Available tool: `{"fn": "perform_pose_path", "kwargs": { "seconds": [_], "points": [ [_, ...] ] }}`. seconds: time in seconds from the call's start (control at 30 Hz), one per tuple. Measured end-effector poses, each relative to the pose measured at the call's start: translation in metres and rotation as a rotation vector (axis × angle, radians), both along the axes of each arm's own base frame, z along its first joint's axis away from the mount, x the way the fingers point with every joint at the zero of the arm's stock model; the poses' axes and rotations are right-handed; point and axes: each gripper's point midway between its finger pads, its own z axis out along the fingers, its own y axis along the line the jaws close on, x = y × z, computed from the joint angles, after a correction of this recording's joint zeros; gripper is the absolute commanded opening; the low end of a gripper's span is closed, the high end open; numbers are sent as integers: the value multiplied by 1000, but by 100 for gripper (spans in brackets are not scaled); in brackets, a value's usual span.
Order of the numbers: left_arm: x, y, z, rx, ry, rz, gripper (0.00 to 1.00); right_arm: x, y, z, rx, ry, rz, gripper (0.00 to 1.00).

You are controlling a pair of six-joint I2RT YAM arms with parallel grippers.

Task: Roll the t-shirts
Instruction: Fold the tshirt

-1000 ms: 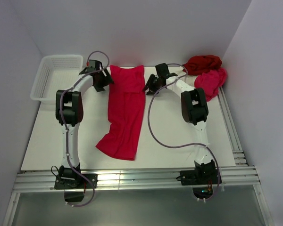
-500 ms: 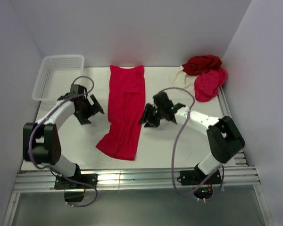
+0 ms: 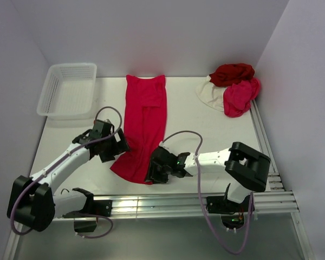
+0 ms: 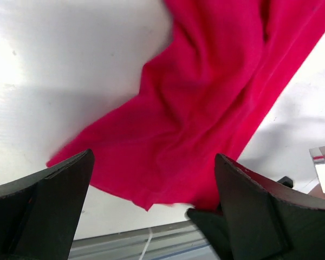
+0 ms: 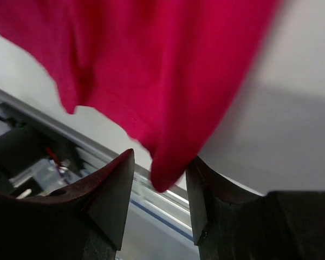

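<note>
The white table (image 3: 206,135) was the biggest thing. On it the bright red t-shirt (image 3: 145,116) lay flat in a long strip. It ran from the back wall down toward the arms, and its near end spread out wider.

The white basket (image 3: 49,89) sat in the far left corner. The other t-shirts (image 3: 235,86) were bunched in a pile in the far right corner, well away from the arms.

The left gripper (image 4: 153,157) hung over the near left edge of the red shirt. Its jaws were spread wide and held nothing.

The right gripper (image 5: 160,160) was low at the near right corner (image 5: 163,179) of the shirt. Its jaws were partly apart. The corner sat between them but did not look squeezed.

The shirt looked soft, thin and light. It would likely flop and bunch up, not stay stiff. A good place to grab looked like the two near corners, one for each gripper, so the roll could start straight.
</note>
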Motion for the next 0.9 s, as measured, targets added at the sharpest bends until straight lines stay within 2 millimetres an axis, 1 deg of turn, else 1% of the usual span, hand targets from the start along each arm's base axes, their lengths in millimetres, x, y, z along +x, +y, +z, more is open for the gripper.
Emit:
{"fn": "perform_pose_path", "kwargs": {
  "seconds": [0.03,0.07,0.1,0.17,0.2,0.23,0.27,0.33,0.37,0.4,0.47,0.5,0.63,0.67,0.7,0.73,0.77,0.8,0.87,0.9],
  "points": [
    [-4,-4,-1,-17,-14,7,98,-2,8,0,17,-6,-3,50],
    [-8,-4,-6,-24,-13,18,98,-3,16,0,34,-8,-9,49],
    [-17,0,-15,-23,6,41,98,-5,23,1,49,-8,-15,47],
    [-32,8,-32,-7,53,81,98,-5,32,0,51,-13,-31,36],
    [-38,11,-37,5,72,98,98,-4,37,-1,50,-15,-44,28],
    [-41,13,-39,10,78,106,98,-4,40,-2,44,-21,-53,26],
    [-41,12,-37,10,72,111,98,-4,41,-4,39,-21,-66,26],
    [-35,13,-29,12,31,124,98,-4,38,-5,30,-28,-93,26],
    [-32,13,-25,10,13,129,99,-5,36,-5,24,-30,-100,24],
    [-28,13,-19,6,-8,134,99,-5,32,-5,14,-37,-110,18],
    [-21,12,-13,-1,-35,142,98,-7,19,-7,-20,-45,-127,10],
    [-20,11,-12,-6,-41,145,98,-8,11,-8,-34,-49,-133,1],
    [-21,8,-18,-20,-24,152,97,-15,-25,-9,-95,-64,-141,0],
    [-23,8,-20,-25,-19,156,97,-17,-33,-9,-115,-69,-136,5],
    [-27,8,-24,-27,-11,158,97,-18,-39,-9,-131,-73,-132,12],
    [-31,8,-27,-31,-3,160,98,-19,-44,-9,-146,-78,-123,21],
    [-36,8,-30,-36,4,161,98,-20,-47,-9,-154,-81,-113,49],
    [-40,7,-30,-42,4,157,98,-21,-48,-8,-152,-82,-100,55],
    [-47,2,-29,-67,1,148,98,-21,-44,1,-120,-104,-68,60],
    [-49,0,-28,-76,-3,141,97,-21,-47,3,-121,-110,-58,60]
  ]
}}
